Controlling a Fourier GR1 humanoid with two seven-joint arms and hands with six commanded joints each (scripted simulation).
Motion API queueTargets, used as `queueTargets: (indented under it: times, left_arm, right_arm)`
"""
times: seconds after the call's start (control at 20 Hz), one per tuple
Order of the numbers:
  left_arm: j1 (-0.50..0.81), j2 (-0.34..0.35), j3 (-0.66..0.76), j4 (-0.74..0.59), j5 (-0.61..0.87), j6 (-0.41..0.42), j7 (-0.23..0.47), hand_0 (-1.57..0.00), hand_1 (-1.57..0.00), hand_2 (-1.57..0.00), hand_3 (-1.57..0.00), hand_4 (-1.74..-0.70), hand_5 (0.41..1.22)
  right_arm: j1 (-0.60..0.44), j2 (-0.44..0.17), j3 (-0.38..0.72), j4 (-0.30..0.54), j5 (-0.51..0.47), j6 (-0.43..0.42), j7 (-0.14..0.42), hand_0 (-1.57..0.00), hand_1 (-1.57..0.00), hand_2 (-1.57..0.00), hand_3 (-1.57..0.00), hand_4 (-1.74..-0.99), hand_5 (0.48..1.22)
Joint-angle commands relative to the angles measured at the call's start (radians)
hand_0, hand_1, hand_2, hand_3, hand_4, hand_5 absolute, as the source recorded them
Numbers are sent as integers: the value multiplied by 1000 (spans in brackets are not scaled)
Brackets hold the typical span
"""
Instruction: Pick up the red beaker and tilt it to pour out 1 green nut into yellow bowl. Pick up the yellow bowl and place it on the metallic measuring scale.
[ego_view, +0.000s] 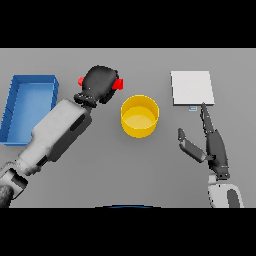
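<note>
left hand (100, 83) around red beaker (118, 84)

Left robot hand (100, 82) seemingly clenched; right robot hand (210, 142) open-fingered

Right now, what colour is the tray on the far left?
Blue tray, seen in the head view.

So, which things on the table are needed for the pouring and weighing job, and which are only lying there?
Needed:
red beaker, under the left hand
yellow bowl
metallic measuring scale
right hand, open, below the scale

Only lying there:
blue tray, at the table's left
</note>
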Motion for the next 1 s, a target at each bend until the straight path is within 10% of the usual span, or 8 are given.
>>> queueTargets:
  times: [0.0, 0.3, 0.95]
  left_arm:
    - [-10, 9, -19, 9, -16, -11, -11, -1571, -1571, -1571, -1571, -1691, 1196]
    - [-125, 35, -182, 31, -117, -163, -54, -1571, -1571, -1571, -1277, -1701, 1215]
    - [-340, -9, -504, 191, -310, -271, -194, -1571, -1571, -1571, -1555, -1739, 1221]
  right_arm:
    - [-3, 2, 4, 10, 4, 2, 5, 1, 1, 1, 1, -1282, 705]
    - [-13, 24, -7, 21, -26, -2, -6, 1, 1, 1, 1, -1292, 678]
    - [-6, 32, -23, 30, -38, -15, -14, 1, 1, 1, 1, -1278, 609]
